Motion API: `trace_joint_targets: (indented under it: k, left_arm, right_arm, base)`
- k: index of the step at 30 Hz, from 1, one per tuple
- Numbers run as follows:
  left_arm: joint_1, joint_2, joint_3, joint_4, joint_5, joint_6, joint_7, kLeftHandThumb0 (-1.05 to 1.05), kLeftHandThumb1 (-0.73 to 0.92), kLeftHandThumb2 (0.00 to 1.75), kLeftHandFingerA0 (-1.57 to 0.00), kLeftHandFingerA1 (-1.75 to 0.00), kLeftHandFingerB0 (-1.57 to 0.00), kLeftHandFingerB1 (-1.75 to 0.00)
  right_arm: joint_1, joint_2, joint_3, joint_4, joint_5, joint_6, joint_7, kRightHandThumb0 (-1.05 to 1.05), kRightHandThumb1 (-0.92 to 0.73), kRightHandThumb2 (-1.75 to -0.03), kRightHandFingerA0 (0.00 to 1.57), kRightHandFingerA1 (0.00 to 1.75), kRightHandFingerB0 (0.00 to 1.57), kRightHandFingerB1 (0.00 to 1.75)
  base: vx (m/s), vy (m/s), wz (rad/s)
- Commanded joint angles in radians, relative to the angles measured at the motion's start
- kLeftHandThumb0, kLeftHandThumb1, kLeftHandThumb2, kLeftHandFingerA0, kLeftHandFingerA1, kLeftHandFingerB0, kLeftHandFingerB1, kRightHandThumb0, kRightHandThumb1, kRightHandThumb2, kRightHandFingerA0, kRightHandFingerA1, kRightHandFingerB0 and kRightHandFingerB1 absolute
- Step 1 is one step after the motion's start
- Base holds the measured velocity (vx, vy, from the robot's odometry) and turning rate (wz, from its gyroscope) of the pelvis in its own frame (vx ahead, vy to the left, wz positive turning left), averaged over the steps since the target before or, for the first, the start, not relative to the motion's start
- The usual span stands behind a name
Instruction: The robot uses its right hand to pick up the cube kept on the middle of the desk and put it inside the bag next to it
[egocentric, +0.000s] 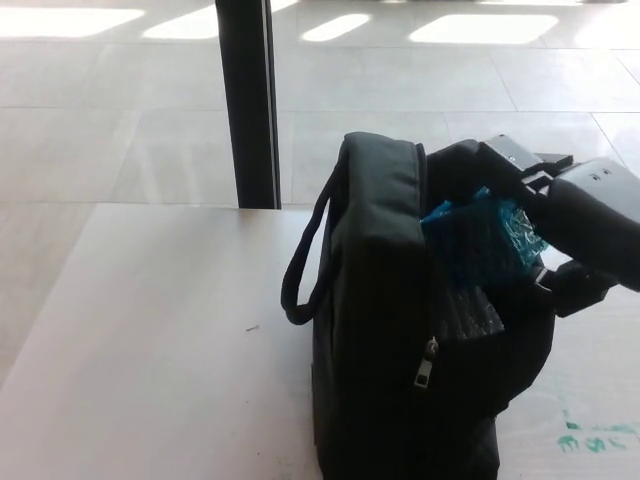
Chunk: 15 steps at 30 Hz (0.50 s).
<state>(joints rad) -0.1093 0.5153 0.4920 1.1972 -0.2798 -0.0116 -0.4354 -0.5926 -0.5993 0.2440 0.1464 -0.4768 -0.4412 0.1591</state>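
On the left, the white desk (150, 330) is lying bare, so there is much open room on that side; its far edge is running beside the dark pillar (248, 100), which is standing on the tiled floor (110, 110) behind.

In the middle, the black bag (385, 320) is standing upright near the front of the desk, with its carry handle (300, 270) hanging out toward the left. Its zipper pull (425, 372) is hanging low on the front, and the mouth at the top is standing open.

The blue cube (480, 240) is sitting in this open mouth, partly sunk between the bag's dark walls (its lower part is hidden, so how deep it goes I cannot tell).

From the right, the right hand (560, 235) is reaching over the bag, and its fingers are holding the cube, one above and one below. The left hand is not showing.

At the lower right, green marks (597, 437) are lying on the desk.
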Motion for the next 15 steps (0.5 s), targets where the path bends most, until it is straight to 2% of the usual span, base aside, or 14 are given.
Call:
trace_joint_targets:
  k: [1, 2, 3, 4, 5, 6, 8, 9, 10, 11, 15]
  left_arm:
    - [0.002, 0.023, 0.003, 0.007, -0.006, 0.01, 0.01, -1.05, 0.58, 0.88, -0.37, -1.49, -0.33, -1.42]
    - [0.0, 0.023, 0.002, 0.007, -0.006, 0.012, 0.013, -1.05, 0.58, 0.88, -0.37, -1.49, -0.33, -1.42]
    - [-0.002, 0.023, -0.001, 0.007, -0.003, 0.008, 0.011, -1.05, 0.58, 0.9, -0.37, -1.5, -0.33, -1.43]
    - [-0.002, 0.023, -0.002, 0.006, -0.002, 0.007, 0.011, -1.05, 0.58, 0.9, -0.37, -1.5, -0.33, -1.43]
    - [-0.002, 0.023, -0.002, 0.006, -0.002, 0.006, 0.011, -1.05, 0.58, 0.89, -0.37, -1.49, -0.32, -1.43]
    - [-0.001, 0.022, -0.002, 0.005, -0.003, 0.005, 0.006, -1.05, 0.58, 0.88, -0.35, -1.47, -0.33, -1.43]
    - [0.002, 0.022, -0.003, 0.003, -0.004, 0.004, -0.002, -1.05, 0.58, 0.88, -0.35, -1.47, -0.33, -1.43]
    - [0.001, 0.023, -0.003, 0.005, -0.003, 0.003, -0.001, -1.05, 0.58, 0.88, -0.35, -1.47, -0.33, -1.42]
    - [-0.001, 0.024, 0.0, 0.014, -0.005, 0.004, 0.003, -1.05, 0.57, 0.88, -0.36, -1.49, -0.33, -1.42]
    - [0.0, 0.024, -0.001, 0.013, -0.004, 0.001, -0.001, -1.05, 0.57, 0.88, -0.36, -1.49, -0.32, -1.43]
    - [-0.002, 0.024, 0.004, 0.018, -0.009, 0.011, 0.005, -1.05, 0.56, 0.89, -0.35, -1.51, -0.31, -1.42]
  right_arm:
    - [-0.033, -0.006, 0.018, -0.009, -0.052, 0.054, 0.073, -0.26, -0.74, -0.68, 0.87, 1.66, 0.66, 0.7]
    - [-0.033, 0.0, 0.015, -0.017, -0.05, 0.069, 0.078, -0.26, -0.74, -0.68, 0.87, 1.66, 0.66, 0.7]
    - [-0.043, 0.002, 0.021, -0.026, -0.048, 0.102, 0.115, -0.4, -0.73, -0.61, 0.72, 1.03, 0.32, 0.37]
    - [-0.047, 0.003, 0.024, -0.031, -0.049, 0.118, 0.132, -0.4, -0.73, -0.61, 0.72, 1.03, 0.32, 0.37]
    - [-0.049, 0.002, 0.026, -0.037, -0.052, 0.125, 0.142, -0.42, -0.68, -0.6, 0.61, 0.7, 0.21, 0.3]
    - [-0.058, -0.009, 0.039, -0.053, -0.079, 0.14, 0.169, -0.54, -0.64, -0.59, 0.19, 0.49, 0.01, 0.31]
    - [-0.064, -0.023, 0.053, -0.075, -0.113, 0.157, 0.194, -0.54, -0.64, -0.59, 0.19, 0.49, 0.01, 0.31]
    - [-0.064, -0.023, 0.06, -0.098, -0.137, 0.189, 0.214, -0.64, -0.43, -0.83, 0.0, 0.34, 0.0, 0.27]
    - [-0.062, -0.026, 0.065, -0.128, -0.175, 0.208, 0.215, -0.88, -0.5, -0.82, 0.0, 0.14, 0.0, 0.07]
    - [-0.06, -0.028, 0.064, -0.148, -0.179, 0.227, 0.232, -0.96, -0.54, -0.83, 0.0, 0.1, 0.0, 0.0]
    - [-0.062, -0.045, 0.052, -0.205, -0.191, 0.267, 0.28, -0.98, -0.56, -0.9, 0.0, 0.16, 0.0, 0.0]
  base:
    - [0.0, 0.0, 0.0]
    - [0.0, 0.0, 0.0]
    - [0.0, 0.0, 0.0]
    - [0.0, 0.0, 0.0]
    - [0.0, 0.0, 0.0]
    - [0.0, 0.0, 0.0]
    - [0.0, 0.0, 0.0]
    - [0.0, 0.0, 0.0]
    - [0.0, 0.0, 0.0]
    - [0.0, 0.0, 0.0]
    - [0.0, 0.0, 0.0]
